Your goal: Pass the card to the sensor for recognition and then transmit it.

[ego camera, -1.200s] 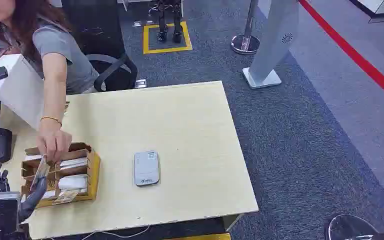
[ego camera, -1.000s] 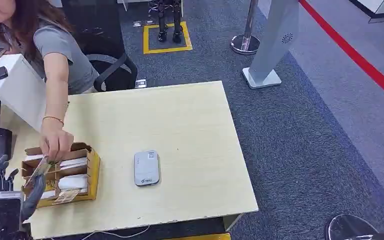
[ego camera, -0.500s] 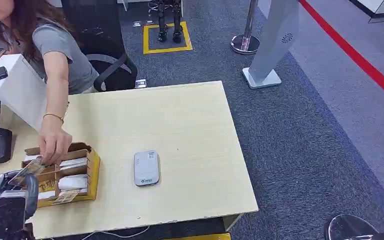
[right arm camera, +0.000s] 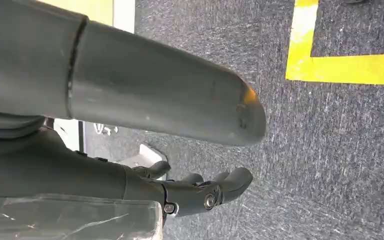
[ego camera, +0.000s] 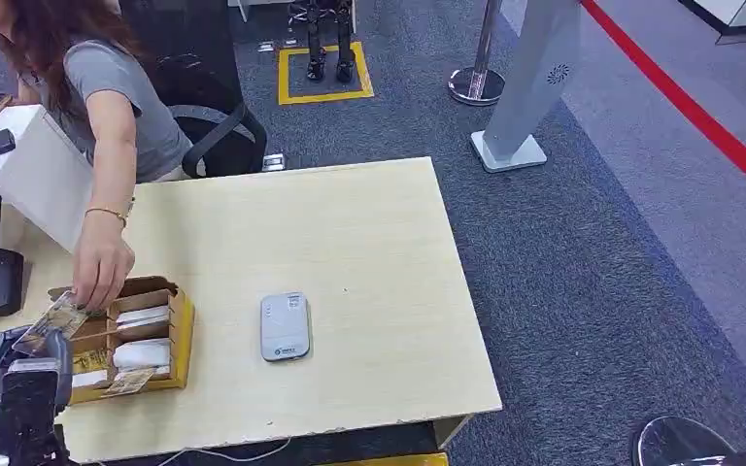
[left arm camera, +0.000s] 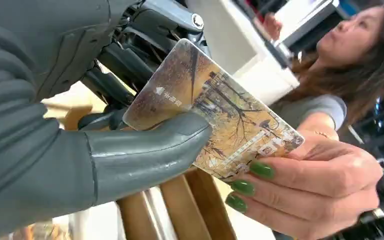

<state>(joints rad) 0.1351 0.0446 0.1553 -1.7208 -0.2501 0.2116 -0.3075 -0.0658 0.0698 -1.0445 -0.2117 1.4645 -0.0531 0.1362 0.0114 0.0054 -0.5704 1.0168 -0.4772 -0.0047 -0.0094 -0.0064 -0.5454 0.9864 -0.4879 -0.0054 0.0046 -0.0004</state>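
Over table [ego camera: 350,233], left hand [left arm camera: 80,150] pinches card [left arm camera: 215,120].

card [left arm camera: 215,125] partly hidden by thumb [left arm camera: 145,155]

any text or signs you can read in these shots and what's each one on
card, pinched by the left hand and a person's hand: a small white arrow with white characters beside it, too blurred to read.
grey sensor on the table: a small green mark, too small to read.
grey pillar: a round logo, no legible words.
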